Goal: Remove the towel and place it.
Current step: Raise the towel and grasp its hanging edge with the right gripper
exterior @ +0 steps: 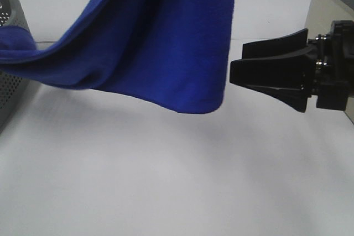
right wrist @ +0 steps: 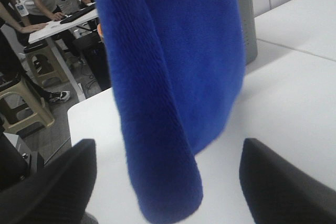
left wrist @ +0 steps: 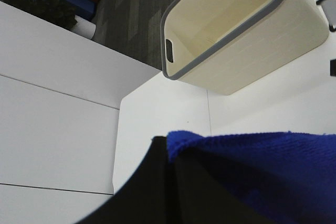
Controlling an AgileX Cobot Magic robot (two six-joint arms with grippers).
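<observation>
The left gripper (left wrist: 170,153) is shown only in its own wrist view, where its jaws are clamped together on a top edge of the towel (left wrist: 252,171). The towel is held up above the table (exterior: 166,181), sagging in a deep fold whose lowest edge hangs clear of the surface. One end is trailed leftward to the grey perforated basket (exterior: 11,81).

The right gripper (exterior: 237,59) is held level with its jaws spread wide and nothing gripped, just beside the towel's right edge. Whether the cloth is touched cannot be told.

Bare table is left under and in front of the fold. A cream bin (left wrist: 252,51) with a grey rim is set on the table.

In the high view the towel's top and the left gripper are cut off, as is most of the basket, so how the trailing end lies there cannot be made out.
</observation>
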